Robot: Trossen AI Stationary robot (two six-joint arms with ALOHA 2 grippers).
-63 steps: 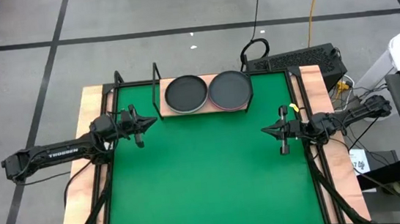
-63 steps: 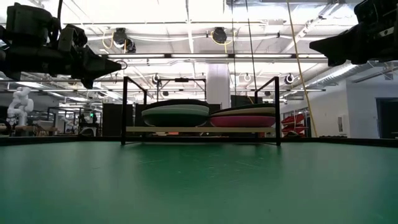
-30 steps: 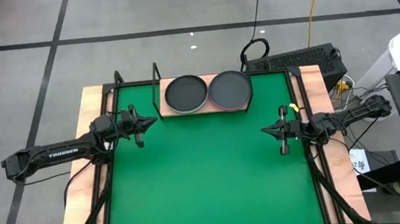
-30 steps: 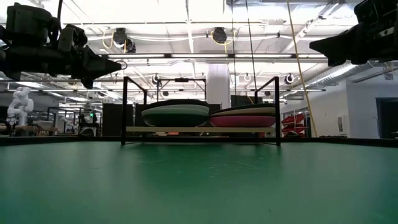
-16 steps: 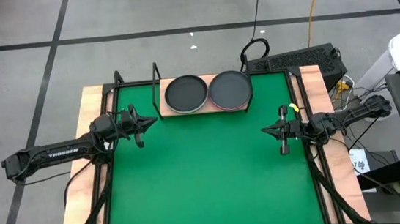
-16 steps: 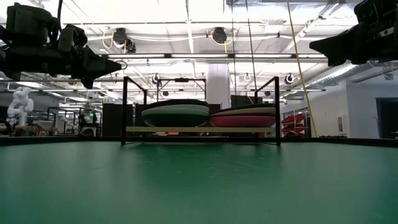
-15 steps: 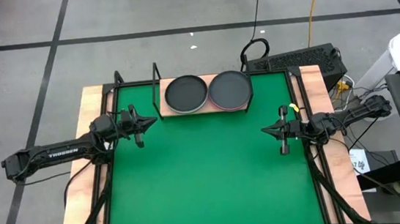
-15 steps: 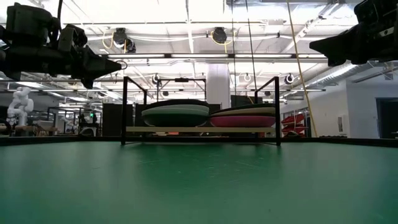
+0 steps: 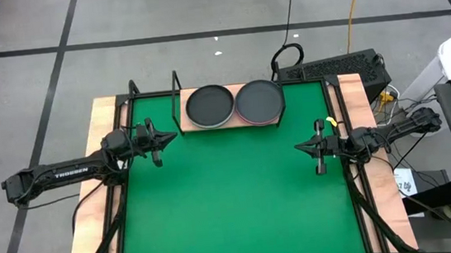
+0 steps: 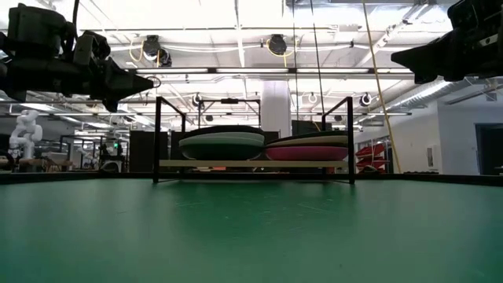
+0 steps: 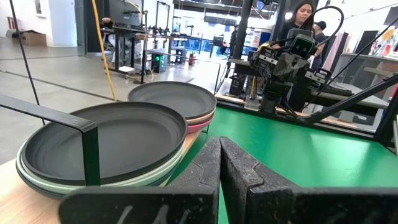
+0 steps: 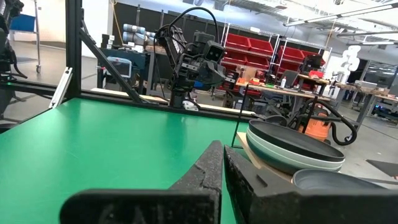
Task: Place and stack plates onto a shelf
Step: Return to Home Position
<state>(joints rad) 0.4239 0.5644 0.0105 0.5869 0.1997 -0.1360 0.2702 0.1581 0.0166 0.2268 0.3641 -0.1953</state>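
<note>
Two stacks of plates rest on the light wooden shelf (image 9: pixel 186 127) at the mat's far edge. The left stack (image 9: pixel 209 105) has a dark grey plate on top of pale green and white ones (image 10: pixel 222 145). The right stack (image 9: pixel 259 102) has a dark plate over pink and magenta ones (image 10: pixel 308 149). My left gripper (image 9: pixel 168 137) hovers shut above the mat's left side, near the shelf's left end. My right gripper (image 9: pixel 298 147) hovers shut above the mat's right side. Both point toward the mat's middle and hold nothing.
The green mat (image 9: pixel 233 200) covers the table between the arms. Black rods (image 10: pixel 156 138) stand up at the shelf's ends. A keyboard (image 9: pixel 332 70) lies beyond the table's far right corner. People stand in the room behind the right arm (image 11: pixel 298 15).
</note>
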